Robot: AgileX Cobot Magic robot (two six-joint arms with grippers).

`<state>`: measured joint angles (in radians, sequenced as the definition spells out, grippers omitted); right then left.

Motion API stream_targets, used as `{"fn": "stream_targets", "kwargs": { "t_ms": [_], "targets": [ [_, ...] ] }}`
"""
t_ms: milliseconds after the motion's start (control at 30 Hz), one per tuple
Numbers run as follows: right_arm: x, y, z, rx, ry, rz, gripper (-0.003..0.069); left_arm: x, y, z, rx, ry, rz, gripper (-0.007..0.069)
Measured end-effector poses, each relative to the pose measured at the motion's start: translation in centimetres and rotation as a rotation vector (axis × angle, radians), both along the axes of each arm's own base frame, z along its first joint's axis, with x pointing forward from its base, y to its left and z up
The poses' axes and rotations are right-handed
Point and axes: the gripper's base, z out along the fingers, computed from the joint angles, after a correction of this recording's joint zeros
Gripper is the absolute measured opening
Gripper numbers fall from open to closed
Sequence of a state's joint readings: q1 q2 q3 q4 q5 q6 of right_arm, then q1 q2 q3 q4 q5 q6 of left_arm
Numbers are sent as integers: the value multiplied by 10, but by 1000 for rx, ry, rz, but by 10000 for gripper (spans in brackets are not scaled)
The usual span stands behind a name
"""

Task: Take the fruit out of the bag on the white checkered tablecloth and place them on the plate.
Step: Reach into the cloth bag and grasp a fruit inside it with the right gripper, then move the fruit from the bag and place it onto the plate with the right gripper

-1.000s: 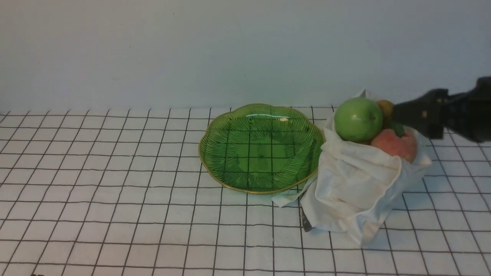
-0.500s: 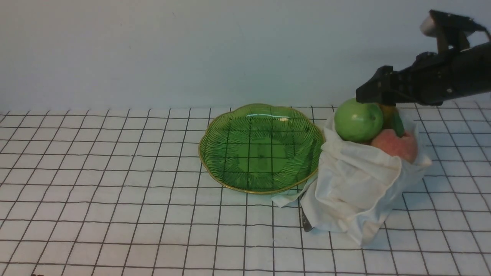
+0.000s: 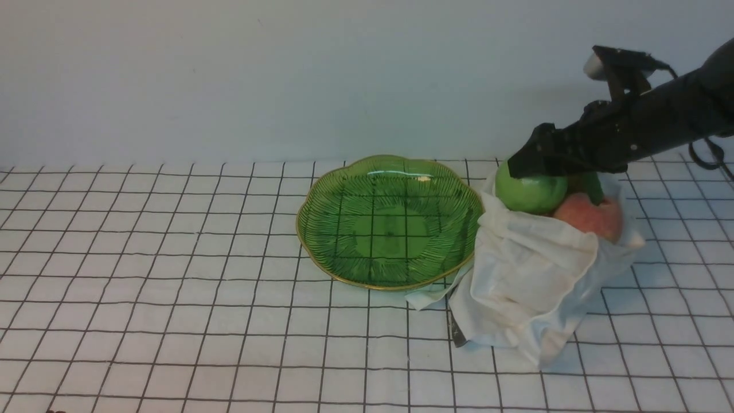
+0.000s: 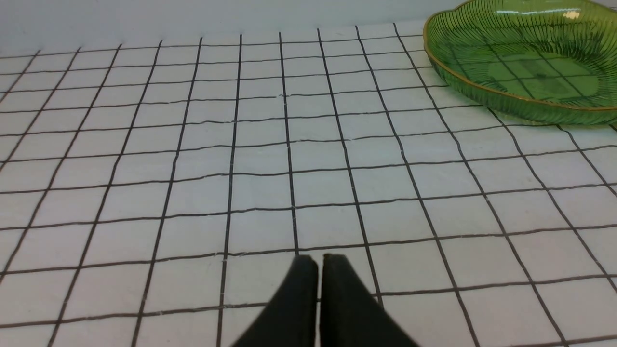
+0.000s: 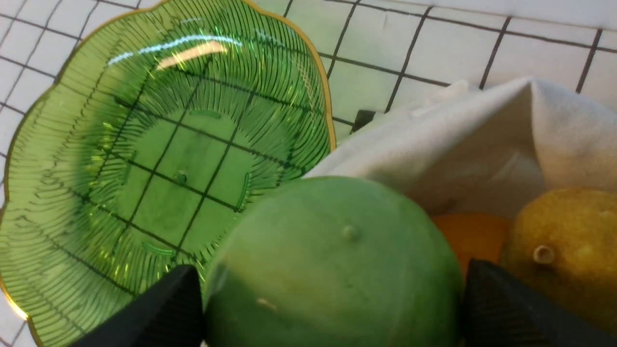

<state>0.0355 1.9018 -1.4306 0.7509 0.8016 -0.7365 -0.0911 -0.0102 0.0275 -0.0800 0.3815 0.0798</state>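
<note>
The off-white cloth bag (image 3: 533, 275) stands on the white checkered tablecloth (image 3: 172, 287), right of the empty green plate (image 3: 390, 229). A green apple (image 3: 527, 195) and a pink-red peach (image 3: 590, 215) sit at its mouth. My right gripper (image 3: 523, 167) is open, tilted down over the apple, with one finger on each side of it. In the right wrist view the apple (image 5: 332, 260) fills the gap of the gripper (image 5: 328, 284); the pear (image 5: 564, 250) and orange (image 5: 472, 233) lie behind it in the bag (image 5: 482, 140). My left gripper (image 4: 318, 260) is shut and empty over bare cloth.
The plate (image 4: 530, 72) lies far ahead of my left gripper and shows close under the right one (image 5: 159, 159). A small dark tab (image 3: 457, 334) pokes out under the bag's near-left corner. A plain wall closes the back of the table.
My right arm has swung in from the right edge, risen, then come down and left onto the apple, its fingers now either side of it. The apple has sunk slightly.
</note>
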Motion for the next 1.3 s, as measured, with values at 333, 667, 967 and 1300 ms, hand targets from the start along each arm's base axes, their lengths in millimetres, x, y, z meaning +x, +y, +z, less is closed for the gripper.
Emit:
{"fn": "stream_targets", "kwargs": {
  "t_ms": [333, 667, 967, 1300],
  "targets": [
    [2, 2, 23, -41, 5, 89, 596, 0, 0, 0, 0, 0, 0, -8],
    [5, 35, 89, 242, -2, 107, 596, 0, 0, 0, 0, 0, 0, -8],
    [13, 126, 40, 144, -76, 276, 596, 0, 0, 0, 0, 0, 0, -8],
    [34, 145, -10, 49, -148, 254, 685, 0, 0, 0, 0, 0, 0, -8]
  ]
}}
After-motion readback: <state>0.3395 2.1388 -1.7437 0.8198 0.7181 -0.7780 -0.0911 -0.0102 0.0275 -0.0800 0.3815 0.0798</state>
